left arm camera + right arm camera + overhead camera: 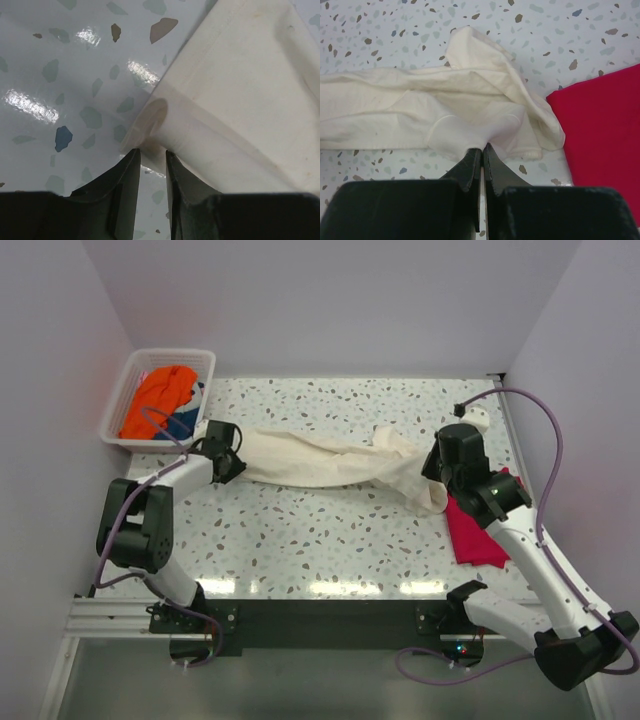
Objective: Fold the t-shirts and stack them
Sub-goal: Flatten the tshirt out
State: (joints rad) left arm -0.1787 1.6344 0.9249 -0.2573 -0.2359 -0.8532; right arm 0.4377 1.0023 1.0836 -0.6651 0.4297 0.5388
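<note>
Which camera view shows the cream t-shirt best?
The top external view: nearly the whole cream t-shirt shows, stretched out lengthwise. The left wrist view shows only one corner; the right wrist view shows its bunched end beside the red t-shirt and much of the rest, but cuts it off at the left.

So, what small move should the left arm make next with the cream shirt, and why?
Probably close the left gripper on the cream t-shirt corner: its jaws stand slightly apart right at that edge, while the right gripper is shut on the other end.
</note>
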